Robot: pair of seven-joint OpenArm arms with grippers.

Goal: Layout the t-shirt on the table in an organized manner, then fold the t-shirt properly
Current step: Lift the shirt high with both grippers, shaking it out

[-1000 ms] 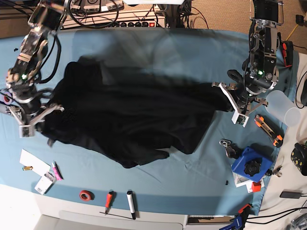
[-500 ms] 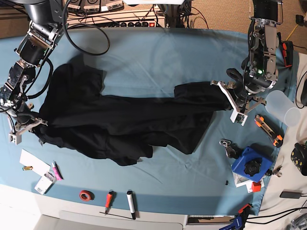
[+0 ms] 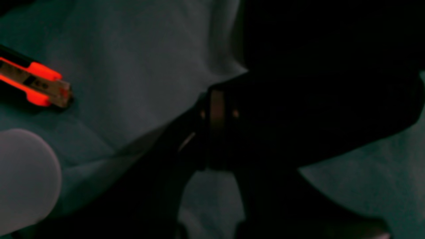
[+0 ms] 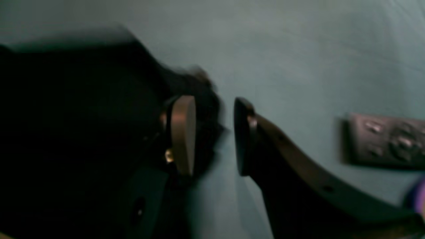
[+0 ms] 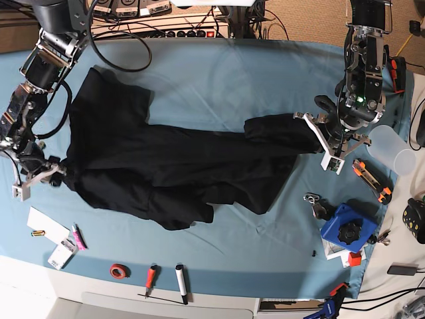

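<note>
The left gripper is clenched on the black t-shirt. The right gripper stands released, the cloth beside one finger, on the blue table.

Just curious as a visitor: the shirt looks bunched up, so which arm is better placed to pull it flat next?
Probably the left gripper: it's shut on the t-shirt, while the right gripper stands open.

I can't make out any print on the t-shirt; its folds merge into one black mass. My right wrist view is smeared with blur. In the left wrist view the orange knife is cut off at the frame's edge.
</note>
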